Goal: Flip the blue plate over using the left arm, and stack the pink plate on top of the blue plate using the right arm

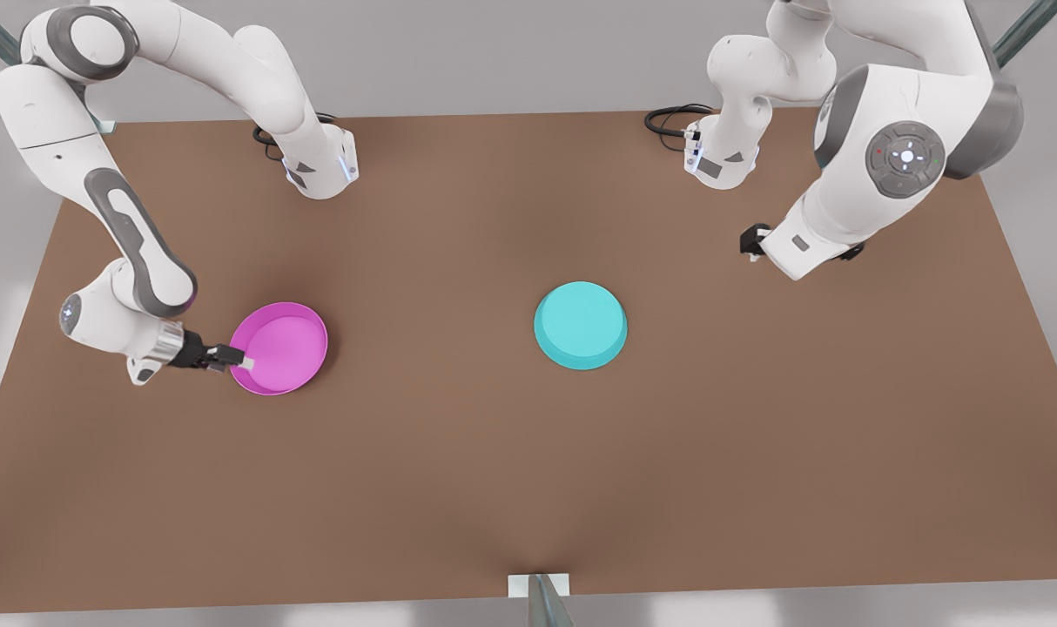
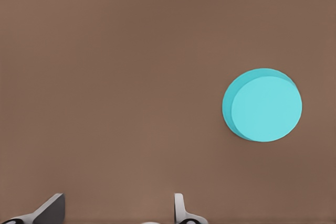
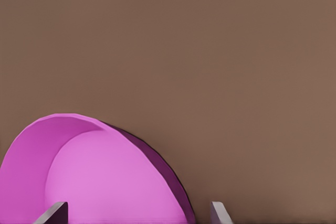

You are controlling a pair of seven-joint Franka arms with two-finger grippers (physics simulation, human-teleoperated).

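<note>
- Right gripper [image 1: 239,360] sits low at the pink plate's [image 1: 285,347] rim, fingers [image 3: 52,214] spread apart astride the wall, likely to pinch it for lifting.
- Blue plate [image 1: 580,324] lies base-up mid-table; left gripper [image 1: 749,241] hangs high, well apart from it, fingers [image 2: 50,211] open, likely waiting.

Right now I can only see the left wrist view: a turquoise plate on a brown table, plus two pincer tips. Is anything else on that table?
Observer: Yes, a pink plate lies apart from the blue plate, toward the front view's left.
Operator: Is anything near it?
Observer: The right pincer is open at its rim, on the side away from the blue plate.
Operator: And where is my own pincer?
Observer: The left pincer, open, waits to the front view's right of the blue plate, not touching it.
</note>
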